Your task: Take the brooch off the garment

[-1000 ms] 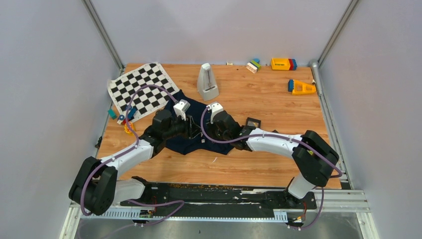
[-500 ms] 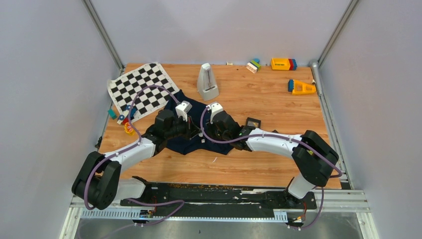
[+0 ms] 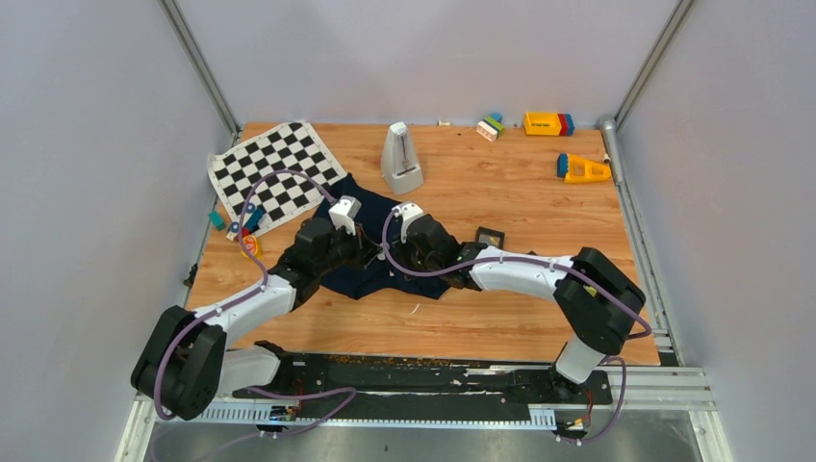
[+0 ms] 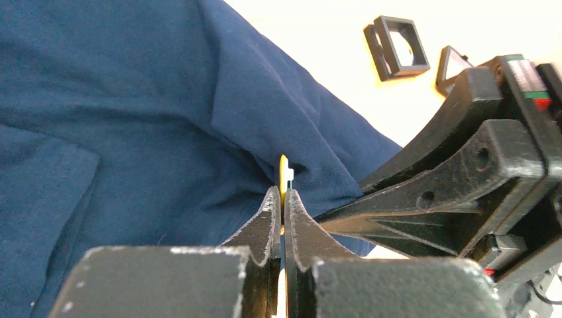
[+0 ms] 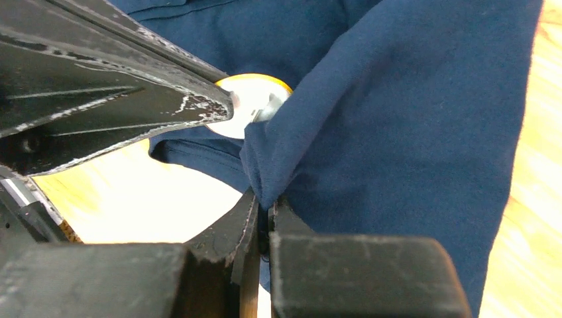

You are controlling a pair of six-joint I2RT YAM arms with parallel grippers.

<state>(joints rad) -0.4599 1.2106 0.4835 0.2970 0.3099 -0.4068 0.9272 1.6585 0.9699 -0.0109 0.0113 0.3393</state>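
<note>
The navy garment [image 3: 390,274] lies crumpled mid-table under both wrists. My left gripper [image 4: 281,196] is shut on the brooch [image 4: 283,173], seen edge-on as a thin yellow-white sliver against the garment [image 4: 132,99]. In the right wrist view the brooch [image 5: 255,106] shows as a round whitish disc with a yellow rim, held in the left fingers [image 5: 179,106]. My right gripper [image 5: 264,207] is shut on a raised fold of the garment [image 5: 397,119] just below the brooch. From above, the left gripper [image 3: 364,252] and right gripper [image 3: 388,256] meet tip to tip.
A checkered mat [image 3: 274,173] lies back left, a grey metronome [image 3: 401,159] behind the garment. A black square box [image 3: 490,237] sits by the right arm; two show in the left wrist view [image 4: 396,45]. Coloured blocks [image 3: 548,123] lie at the back right.
Both wrists have shifted slightly left over the garment, still together. The left arm's elbow swung slightly in and back out. The left gripper has closed; the right grip looks unchanged.
</note>
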